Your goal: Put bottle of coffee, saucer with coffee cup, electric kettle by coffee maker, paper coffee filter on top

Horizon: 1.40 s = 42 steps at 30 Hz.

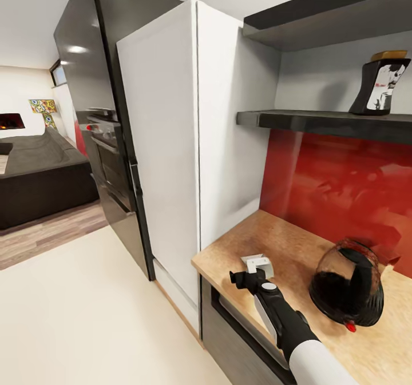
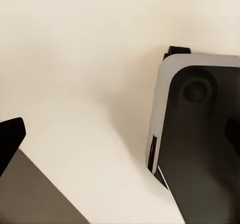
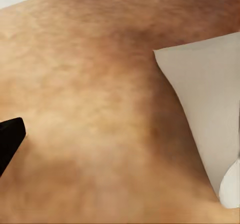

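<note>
Head view: right gripper [image 1: 254,268] at lower centre is open, with the paper coffee filter [image 1: 258,264] at its right finger, low over the surface [image 1: 286,242]; the electric kettle [image 1: 347,290] lies to its right.

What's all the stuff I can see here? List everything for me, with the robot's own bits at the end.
electric kettle: one, dark glass with black handle and a red spot, tipped on the countertop.
paper coffee filter: one, white, at the tip of the right gripper, over the countertop.
bottle of coffee: one, dark with yellow lid, on the kitchen shelf.
kitchen shelf: one, dark grey, on the wall.
countertop: one, light wood-grain.
backsplash: one, red, behind the countertop.
tall cabinet: one, white, left of the countertop.
sofa: one, dark, far left.
right gripper: one, black, at the filter.
</note>
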{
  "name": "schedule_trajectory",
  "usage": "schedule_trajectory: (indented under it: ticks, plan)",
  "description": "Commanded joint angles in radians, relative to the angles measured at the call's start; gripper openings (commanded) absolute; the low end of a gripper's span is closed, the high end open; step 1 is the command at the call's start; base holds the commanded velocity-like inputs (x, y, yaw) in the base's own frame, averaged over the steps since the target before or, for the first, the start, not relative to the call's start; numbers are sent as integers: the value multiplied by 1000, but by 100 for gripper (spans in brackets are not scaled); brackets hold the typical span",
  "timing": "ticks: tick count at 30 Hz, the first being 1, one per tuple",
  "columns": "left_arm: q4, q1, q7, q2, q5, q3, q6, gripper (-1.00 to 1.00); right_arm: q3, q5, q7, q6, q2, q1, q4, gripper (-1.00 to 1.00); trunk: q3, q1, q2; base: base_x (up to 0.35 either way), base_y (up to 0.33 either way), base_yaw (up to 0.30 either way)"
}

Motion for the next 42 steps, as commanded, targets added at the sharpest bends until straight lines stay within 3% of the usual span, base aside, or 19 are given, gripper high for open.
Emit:
schedule_trajectory:
  ticks: [1,42]
  plan:
    - [1,0,1,0,3,5,-3,100,1,3,-1,6,0,-1,-1,100,-2,1,-2,20,57,0]
    - [2,0,0,0,3,5,-1,100,0,3,-1,-9,-17,-1,21,100,-2,1,-2,39,-5,0]
